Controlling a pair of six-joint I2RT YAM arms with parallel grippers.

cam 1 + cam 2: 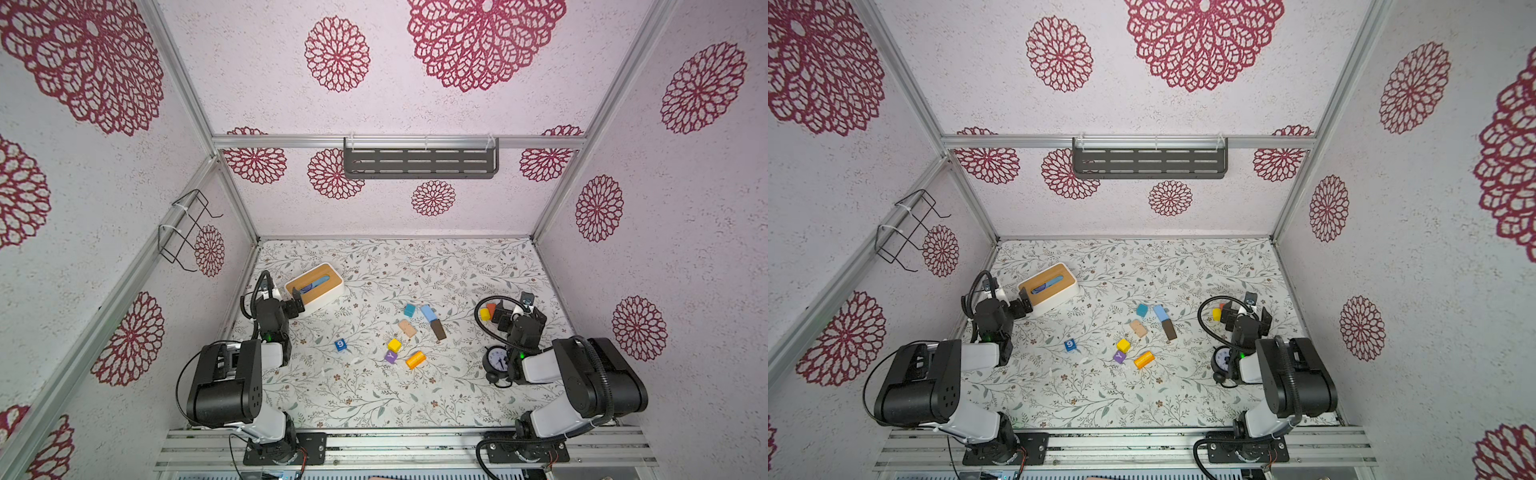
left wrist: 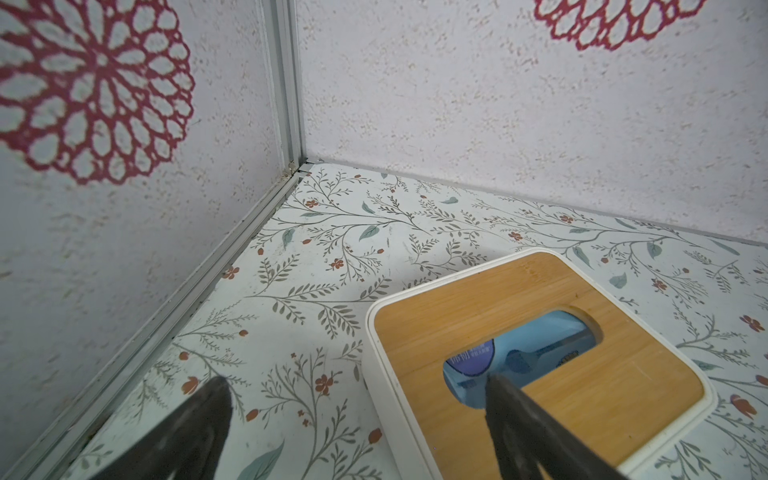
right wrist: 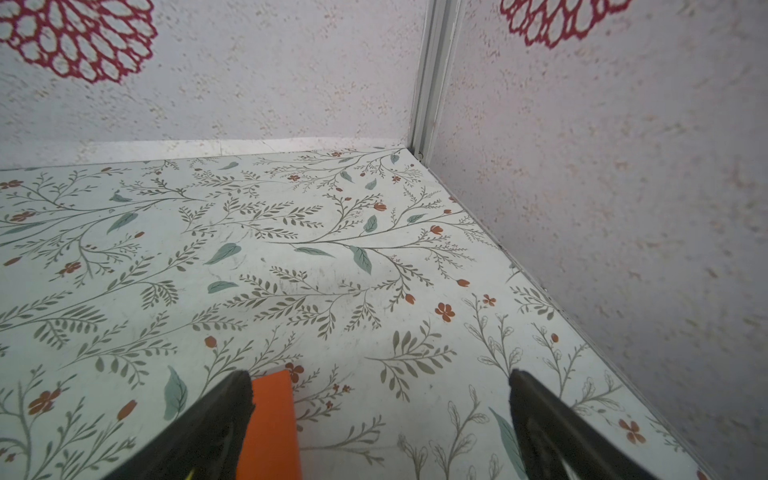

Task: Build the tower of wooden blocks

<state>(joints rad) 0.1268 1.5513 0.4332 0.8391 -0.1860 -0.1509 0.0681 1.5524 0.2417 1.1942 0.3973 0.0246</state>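
Painted wood blocks (image 1: 407,328): smooth cubes, bars, one orange cylinder (image 1: 415,360).

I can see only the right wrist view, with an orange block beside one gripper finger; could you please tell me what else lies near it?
Observer: A yellow block sits close beside that orange block, on its far side from the right gripper.
Operator: Thank you. Has a tower been started anywhere?
Observer: No, nothing is stacked; eight wood blocks lie loose in the middle of the table, the orange cylinder among them.
Operator: And where is the other arm, please?
Observer: The left gripper hangs open and empty at the white box with the wooden lid.
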